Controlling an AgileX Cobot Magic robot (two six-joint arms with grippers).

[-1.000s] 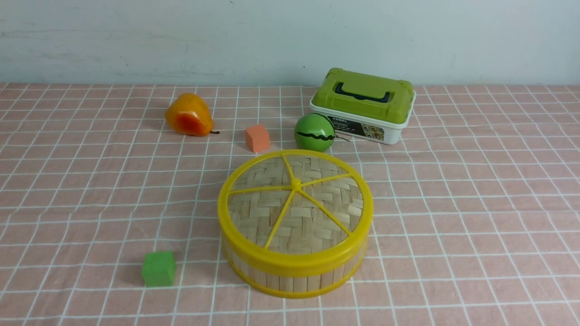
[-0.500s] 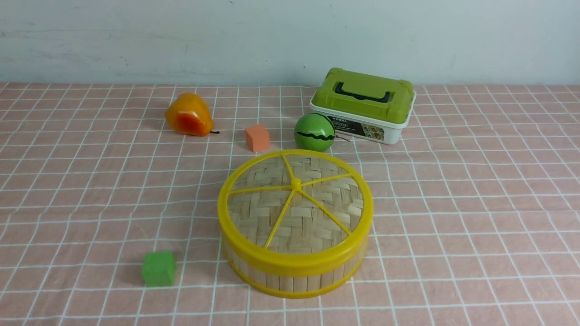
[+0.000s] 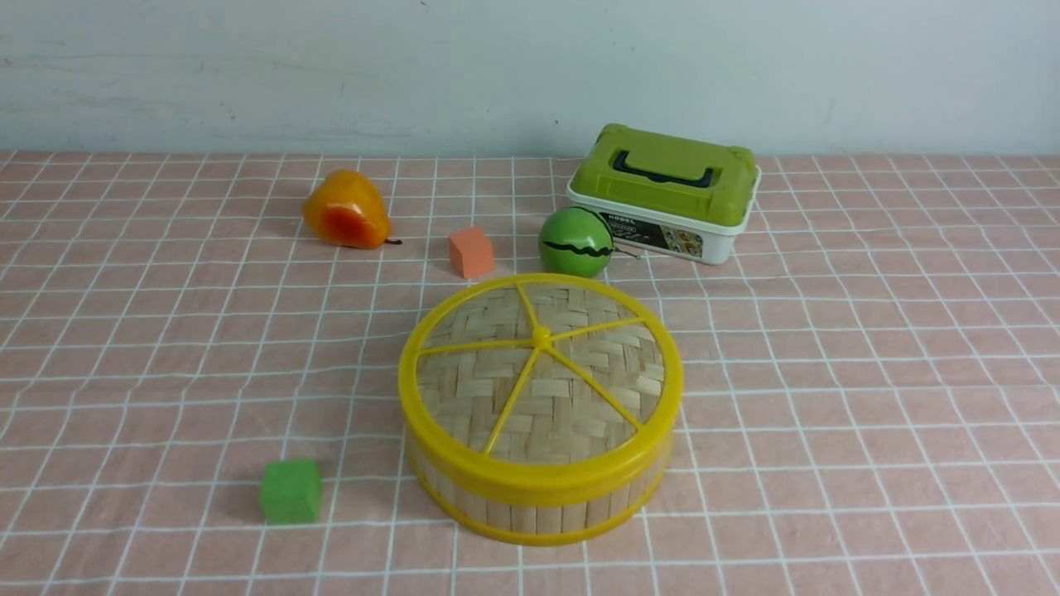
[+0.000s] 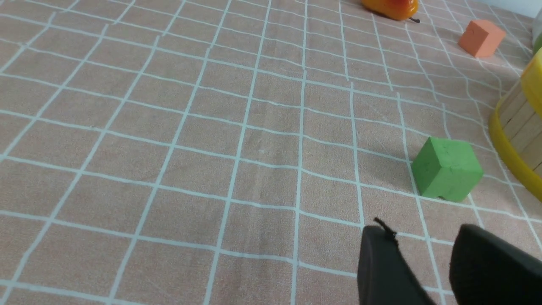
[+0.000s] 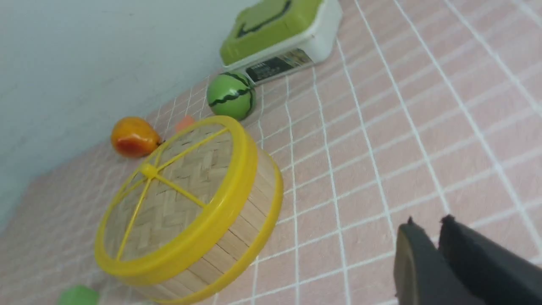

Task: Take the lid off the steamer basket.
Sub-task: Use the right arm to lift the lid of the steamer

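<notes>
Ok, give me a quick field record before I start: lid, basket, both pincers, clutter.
lid: flat woven-bamboo lid with yellow rim and spokes, seated on the basket
basket: round bamboo-slat steamer basket with yellow rims, mid-table
left pincer: fingers slightly apart, empty, near the green cube
right pincer: fingers almost together, empty, away from the basket
behind basket: orange cube, green striped ball, orange pear, green-lidded white box
contact: neither pincer touches the lid
</notes>
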